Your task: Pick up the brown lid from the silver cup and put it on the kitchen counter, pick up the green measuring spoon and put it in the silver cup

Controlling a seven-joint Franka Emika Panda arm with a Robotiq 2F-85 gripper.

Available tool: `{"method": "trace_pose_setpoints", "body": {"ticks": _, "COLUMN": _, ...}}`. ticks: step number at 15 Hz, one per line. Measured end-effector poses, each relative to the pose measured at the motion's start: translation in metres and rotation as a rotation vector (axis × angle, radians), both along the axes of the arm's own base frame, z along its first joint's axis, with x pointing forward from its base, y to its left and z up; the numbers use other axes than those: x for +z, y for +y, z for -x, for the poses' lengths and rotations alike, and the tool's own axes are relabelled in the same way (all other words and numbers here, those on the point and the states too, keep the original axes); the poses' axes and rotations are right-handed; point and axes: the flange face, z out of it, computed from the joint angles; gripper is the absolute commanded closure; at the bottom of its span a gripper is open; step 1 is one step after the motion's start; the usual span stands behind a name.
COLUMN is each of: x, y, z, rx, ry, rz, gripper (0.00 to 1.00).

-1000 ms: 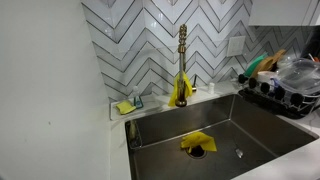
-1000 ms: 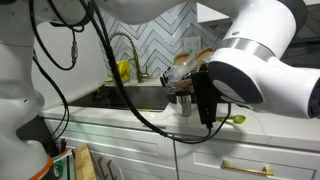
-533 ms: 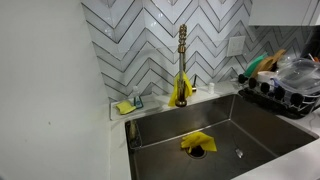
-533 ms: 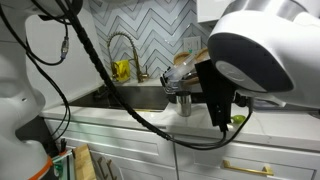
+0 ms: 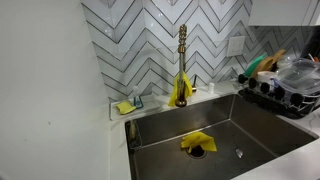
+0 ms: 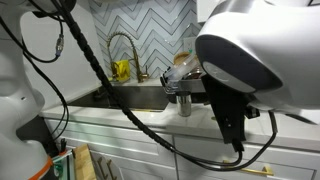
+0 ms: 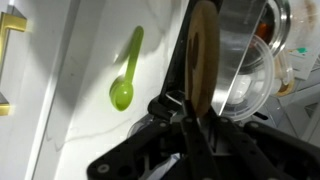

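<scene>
Exterior views differ much. The one with the robot is filled by the big white arm [image 6: 250, 60] and its black cables [image 6: 100, 80]. It also shows the kitchen counter [image 6: 130, 117], with the silver cup [image 6: 185, 103] standing on it at about 9 o'clock from the arm's black lower end. The sink-side one shows no robot at all, only the steel sink [image 5: 265, 125], the brass faucet [image 5: 182, 55] at 12 o'clock above it, a yellow cloth [image 5: 197, 142] over the drain and a dish rack [image 5: 280, 90] at 3 o'clock. The wrist view shows the gripper [image 7: 195, 120]: its dark fingers are closed on the lower edge of the brown lid [image 7: 204, 60], which is seen edge-on as a thin upright disc. Only there is the green measuring spoon [image 7: 125, 82] visible, lying flat on the pale counter at 9 o'clock from the lid, well apart from it, with its bowl toward the bottom of the picture. Compared with half a second ago, the arm has come lower and more to the right and now hides the small green spot that was seen beside it. The sink view is unchanged.
</scene>
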Motion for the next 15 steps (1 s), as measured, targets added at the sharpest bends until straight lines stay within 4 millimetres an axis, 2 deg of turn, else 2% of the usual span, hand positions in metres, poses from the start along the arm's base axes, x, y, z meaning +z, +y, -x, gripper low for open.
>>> {"method": "trace_pose_setpoints", "body": {"ticks": 6, "x": -0.028, "y": 0.034, "z": -0.031, "rx": -0.015, "ry": 0.036, "rz": 0.093, "gripper": 0.97}}
{"method": "trace_pose_setpoints", "body": {"ticks": 11, "x": -0.037, "y": 0.055, "z": -0.055, "rx": -0.008, "ry": 0.023, "rz": 0.140, "gripper": 0.97}}
{"method": "trace_pose_setpoints", "body": {"ticks": 15, "x": -0.041, "y": 0.066, "z": -0.065, "rx": -0.001, "ry": 0.023, "rz": 0.154, "gripper": 0.96}}
